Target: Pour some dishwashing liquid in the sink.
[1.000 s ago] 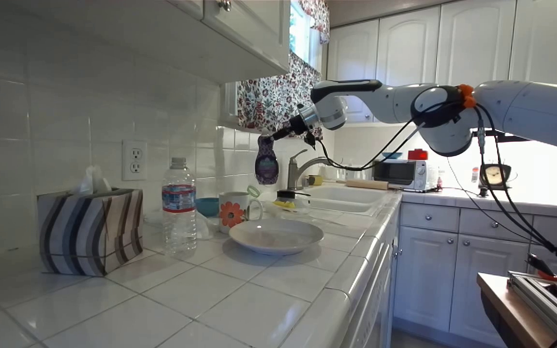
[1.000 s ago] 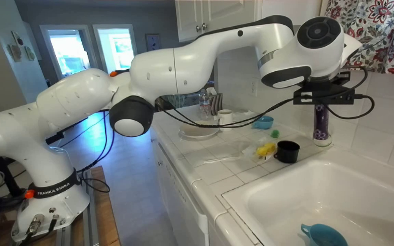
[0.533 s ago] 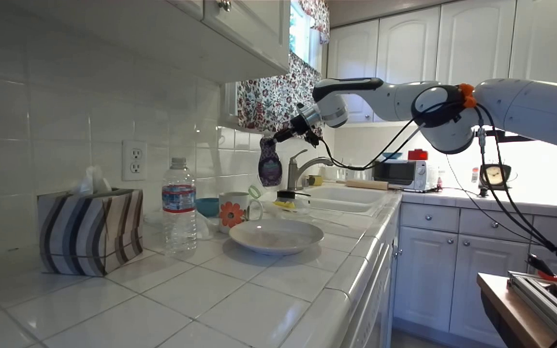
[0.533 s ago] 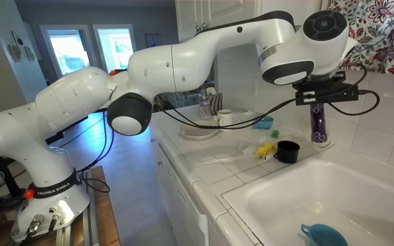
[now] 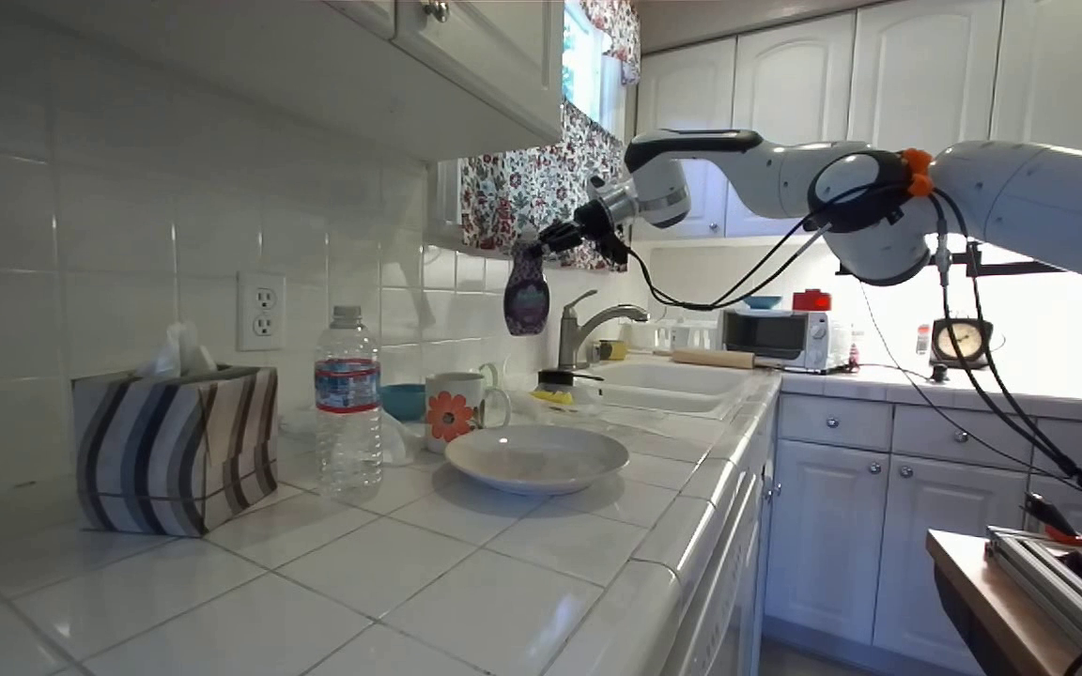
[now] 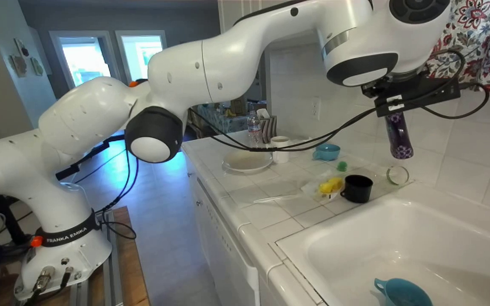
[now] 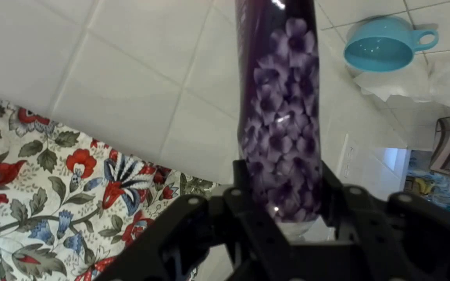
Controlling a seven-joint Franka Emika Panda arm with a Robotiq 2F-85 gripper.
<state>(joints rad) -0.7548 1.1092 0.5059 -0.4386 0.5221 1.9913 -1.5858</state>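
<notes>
I have one gripper (image 7: 283, 179), its two fingers (image 7: 241, 175) drawn in against the sides of one soap bottle (image 7: 283, 117), near the white cap (image 7: 293, 228). Lower than me I count two blue cups (image 6: 329, 153), one on the counter (image 6: 281, 212) and one in the sink (image 6: 347, 255), plus one black cup (image 6: 357, 189), one white mug (image 5: 455, 411), one plate (image 5: 541, 460), one water bottle (image 5: 348, 441) and one tissue box (image 5: 175, 451). The soap bottle's base hangs in free air, higher than the black cup and the sink's edge; how near it is to the tiled wall (image 7: 131, 89), I cannot tell. The soap bottle leans slightly, cap end up, dark purple, glossy and printed with flowers. Below my gripper the sink is smooth and round-cornered, the counter is shiny square tile, and the curtain (image 7: 92, 187) beyond is flowered cloth.
</notes>
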